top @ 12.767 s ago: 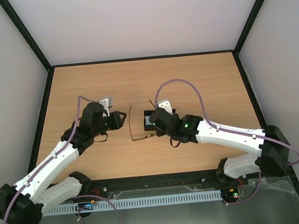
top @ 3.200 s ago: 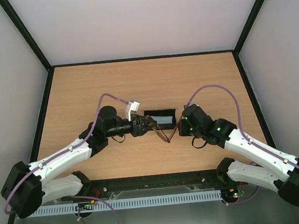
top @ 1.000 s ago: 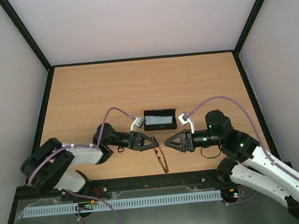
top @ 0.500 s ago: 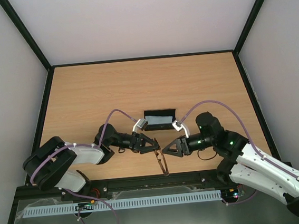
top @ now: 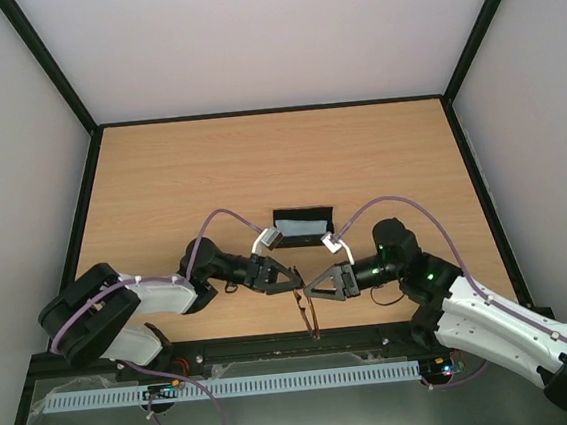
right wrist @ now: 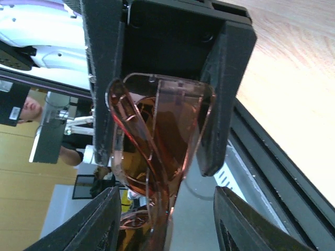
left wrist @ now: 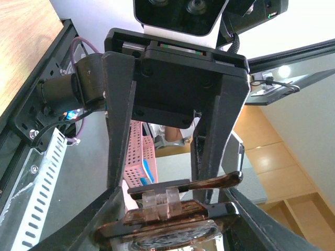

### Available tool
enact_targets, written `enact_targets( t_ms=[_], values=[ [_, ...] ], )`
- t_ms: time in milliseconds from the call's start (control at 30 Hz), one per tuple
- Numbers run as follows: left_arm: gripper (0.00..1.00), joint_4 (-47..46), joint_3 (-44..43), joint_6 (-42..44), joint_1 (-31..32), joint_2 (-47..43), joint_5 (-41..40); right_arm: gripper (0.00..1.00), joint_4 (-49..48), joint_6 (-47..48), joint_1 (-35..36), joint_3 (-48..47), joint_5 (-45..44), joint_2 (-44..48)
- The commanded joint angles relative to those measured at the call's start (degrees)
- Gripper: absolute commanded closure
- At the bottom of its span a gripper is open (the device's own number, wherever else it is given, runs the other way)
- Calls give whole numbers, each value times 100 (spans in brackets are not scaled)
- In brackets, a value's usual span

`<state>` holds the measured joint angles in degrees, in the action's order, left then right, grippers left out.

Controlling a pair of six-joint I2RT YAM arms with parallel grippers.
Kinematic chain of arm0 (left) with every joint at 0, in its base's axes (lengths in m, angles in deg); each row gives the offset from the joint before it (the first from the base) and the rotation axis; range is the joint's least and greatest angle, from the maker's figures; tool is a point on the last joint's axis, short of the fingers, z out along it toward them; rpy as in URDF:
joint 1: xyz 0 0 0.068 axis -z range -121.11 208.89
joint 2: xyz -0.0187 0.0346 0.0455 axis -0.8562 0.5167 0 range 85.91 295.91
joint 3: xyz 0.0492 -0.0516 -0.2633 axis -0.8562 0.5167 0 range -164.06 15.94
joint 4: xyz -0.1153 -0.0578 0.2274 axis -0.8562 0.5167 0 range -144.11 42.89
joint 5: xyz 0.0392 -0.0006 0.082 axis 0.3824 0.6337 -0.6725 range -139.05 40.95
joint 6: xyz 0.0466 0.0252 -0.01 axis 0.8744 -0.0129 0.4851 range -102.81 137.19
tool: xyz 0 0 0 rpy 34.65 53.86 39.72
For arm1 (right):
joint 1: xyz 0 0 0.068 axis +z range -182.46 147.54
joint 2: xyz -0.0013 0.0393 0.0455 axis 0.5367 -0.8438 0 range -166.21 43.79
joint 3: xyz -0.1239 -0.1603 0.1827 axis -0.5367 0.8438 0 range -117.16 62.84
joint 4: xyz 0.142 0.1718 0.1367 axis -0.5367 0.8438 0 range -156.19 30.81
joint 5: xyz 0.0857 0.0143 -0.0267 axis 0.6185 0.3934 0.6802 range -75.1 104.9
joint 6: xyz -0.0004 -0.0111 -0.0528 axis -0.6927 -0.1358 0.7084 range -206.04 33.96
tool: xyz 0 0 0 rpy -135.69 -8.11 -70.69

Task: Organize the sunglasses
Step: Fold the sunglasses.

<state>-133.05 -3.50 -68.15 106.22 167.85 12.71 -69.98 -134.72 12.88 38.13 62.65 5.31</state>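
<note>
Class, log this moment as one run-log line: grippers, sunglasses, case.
left gripper: holding sunglasses | right gripper: fingers either side of a lens, grip unclear | black case: untouched

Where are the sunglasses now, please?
In the top view, the sunglasses are centre-front, between the left end effector and the right end effector, nearer the arms than the black case.

Robotics lab — walled wooden table, cable duct.

Black case just behind left hand, right hand, sunglasses; bare table beyond.
</note>
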Motion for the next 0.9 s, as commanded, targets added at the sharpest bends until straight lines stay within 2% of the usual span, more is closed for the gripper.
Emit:
enact_targets(
  t_ms=[0,167,467,667,867],
  values=[
    [56,-2978,-67,-27,23,-59,91,50,-753,-393,10,161,376,4],
    [56,-2978,-90,-9,39,-60,82,56,-975,-513,20,332,400,-27],
    [56,-2978,-138,15,54,22,63,58,-1268,-616,164,467,382,-138],
    [56,-2978,-146,16,79,38,59,68,-1414,-631,207,444,366,-258],
    [51,-2978,-173,-3,75,101,45,82,-1514,-629,260,423,362,-338]
  ],
)
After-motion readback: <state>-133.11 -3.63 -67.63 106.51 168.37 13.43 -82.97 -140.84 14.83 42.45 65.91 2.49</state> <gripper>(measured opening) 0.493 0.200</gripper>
